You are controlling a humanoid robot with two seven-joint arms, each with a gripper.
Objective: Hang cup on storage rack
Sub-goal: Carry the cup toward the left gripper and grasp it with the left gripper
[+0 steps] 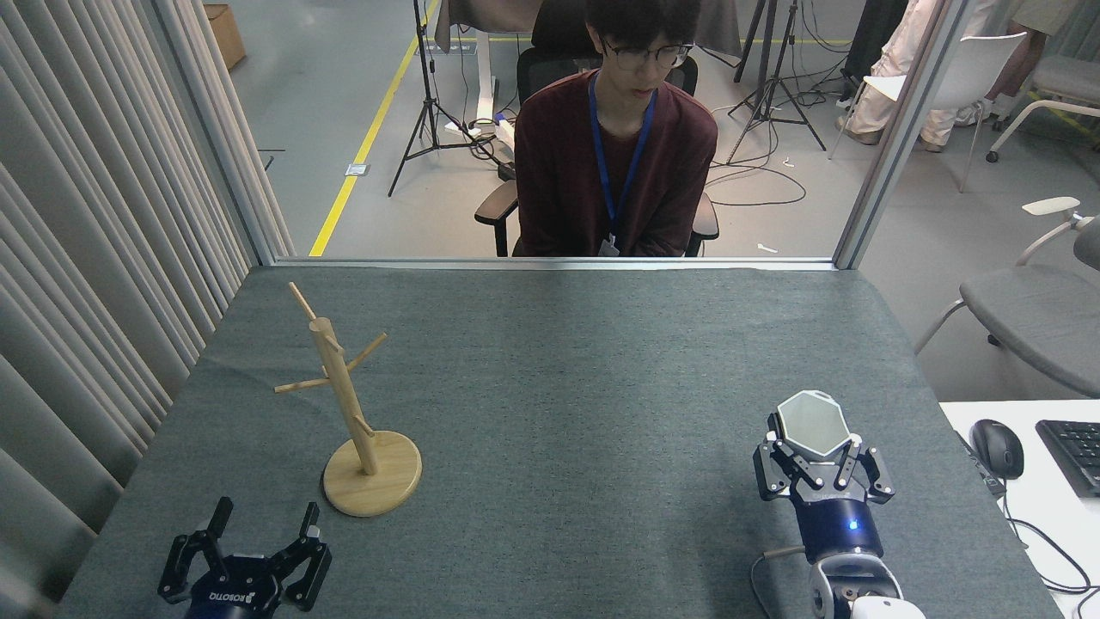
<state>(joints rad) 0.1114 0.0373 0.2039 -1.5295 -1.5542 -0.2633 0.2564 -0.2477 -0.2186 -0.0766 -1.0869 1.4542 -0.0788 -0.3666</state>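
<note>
- a grey felt-like cloth covered the table (550, 387), with pleated beige curtains (94, 258) along the left side and an open lab floor beyond the far edge.
- a person in a dark red top (614, 163) with a blue lanyard sat in a black chair just behind the table's far edge, facing it.
- tripods and cables stood on the floor behind the person; a grey chair (1031, 318) sat off to the right, and a white desk corner at the lower right held a black mouse (997, 448) and part of a keyboard (1074, 451).
- the storage rack (348, 404) stood upright on the left half of the table, its round disc base flat on the cloth and its thin pegs angling out from the post, all of them bare.
- the cup (812, 424) was at the right near side of the table, well apart from the storage rack, with a flat hexagonal face turned toward the camera.
- the right gripper (821, 464) had its black fingers closed around the cup from the near side, grasping it.
- the cup was held clear of the cloth.
- the left gripper (258, 524) hovered at the near left edge, fingers spread apart and holding nothing, just in front of the rack's base but not touching it.
</note>
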